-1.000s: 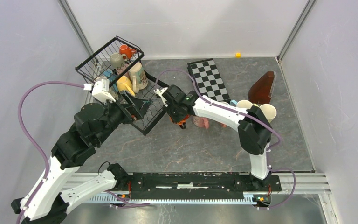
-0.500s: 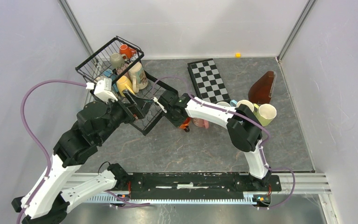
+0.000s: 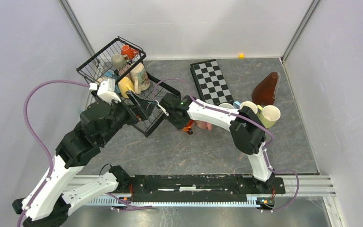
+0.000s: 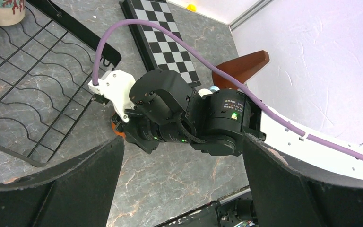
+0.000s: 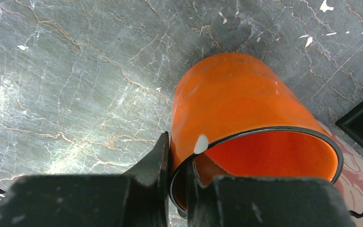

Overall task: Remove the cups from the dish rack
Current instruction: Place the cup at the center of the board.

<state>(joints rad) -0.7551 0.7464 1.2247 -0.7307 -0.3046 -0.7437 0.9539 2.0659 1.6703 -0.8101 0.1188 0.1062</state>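
The black wire dish rack stands at the back left, its flat tray part reaching toward the middle. In the rack sit several cups, among them an orange one, a cream patterned one and a yellow one. My right gripper is shut on the rim of an orange cup, one finger inside and one outside. That cup hangs low over the table just right of the tray. My left gripper is open and holds nothing. It hovers by the tray's near corner, facing the right wrist.
A pink cup lies right beside the held one. More cups stand together at the right, near a brown wooden piece. A checkerboard lies at the back middle. The enclosure's walls stand close behind the rack.
The right gripper has shifted a little lower with the orange cup. The left gripper has stayed almost still over the rack tray. Neither gripper's jaws have changed.
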